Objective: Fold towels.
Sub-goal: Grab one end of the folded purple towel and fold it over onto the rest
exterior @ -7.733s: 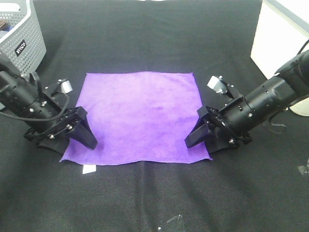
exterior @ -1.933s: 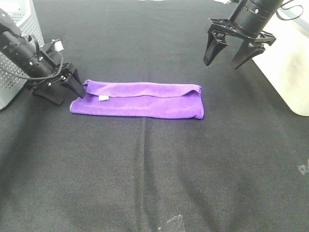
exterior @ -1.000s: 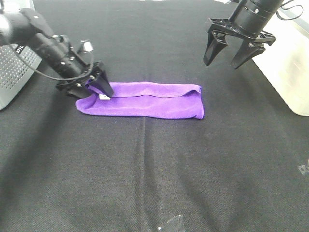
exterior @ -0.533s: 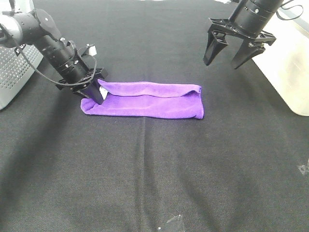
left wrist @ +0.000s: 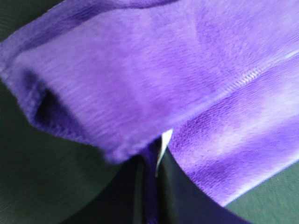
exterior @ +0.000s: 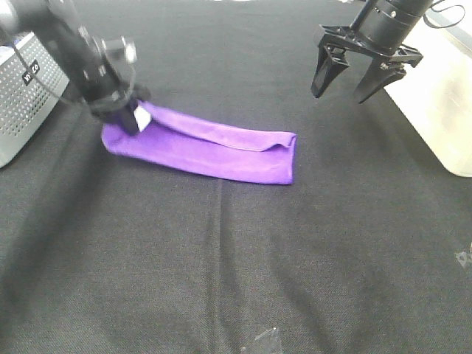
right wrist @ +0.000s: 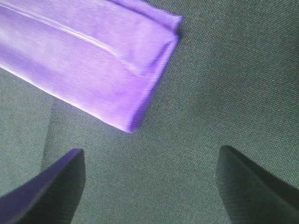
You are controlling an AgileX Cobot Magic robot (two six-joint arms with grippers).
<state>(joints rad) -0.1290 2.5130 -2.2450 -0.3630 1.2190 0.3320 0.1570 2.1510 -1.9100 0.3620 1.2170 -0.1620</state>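
The purple towel [exterior: 214,151] lies folded into a long strip on the black table, slanting from upper left to lower right. My left gripper [exterior: 131,118] is shut on the strip's left end and lifts it a little; the small white tag [exterior: 139,117] shows beside the fingers. In the left wrist view the towel [left wrist: 154,79] fills the frame, pinched between the dark fingers [left wrist: 180,196] with the tag [left wrist: 163,142] at the pinch. My right gripper [exterior: 359,82] hangs open and empty above the table, behind the strip's right end. The right wrist view shows that end [right wrist: 117,70] below the spread fingers [right wrist: 51,186].
A grey perforated basket [exterior: 26,88] stands at the left edge, just behind my left arm. A white container [exterior: 435,96] stands at the right edge, next to my right arm. Black cloth [exterior: 236,280] covers the table.
My left gripper has closed on the towel's left end and pulled it up and to the left, so the strip now slants and has slid left. The right arm has moved up.
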